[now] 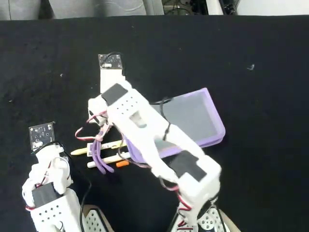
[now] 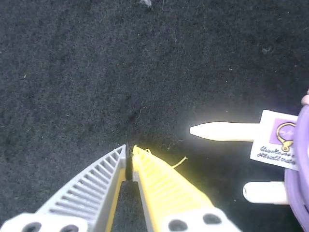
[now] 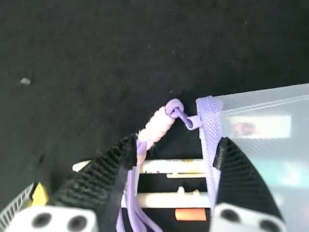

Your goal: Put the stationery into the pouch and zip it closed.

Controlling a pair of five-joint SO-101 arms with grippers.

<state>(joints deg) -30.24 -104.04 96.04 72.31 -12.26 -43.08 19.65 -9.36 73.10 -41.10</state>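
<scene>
Lying outside the pouch (image 1: 198, 116): pens (image 1: 82, 151)

Table (image 1: 241, 58): pouch (image 1: 198, 113) mid-table. Pens (image 1: 99, 150) side by side just left of its zip end, zip cord (image 3: 157, 126) lying across them. Right tool (image 3: 175, 141) above that end, straddling cord and pouch corner. Left tool (image 2: 129, 149) front left, near pen tips, shut.

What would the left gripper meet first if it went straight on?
Probably only the black table cover: the left gripper points at bare cloth; the cream pen lies aside.
</scene>
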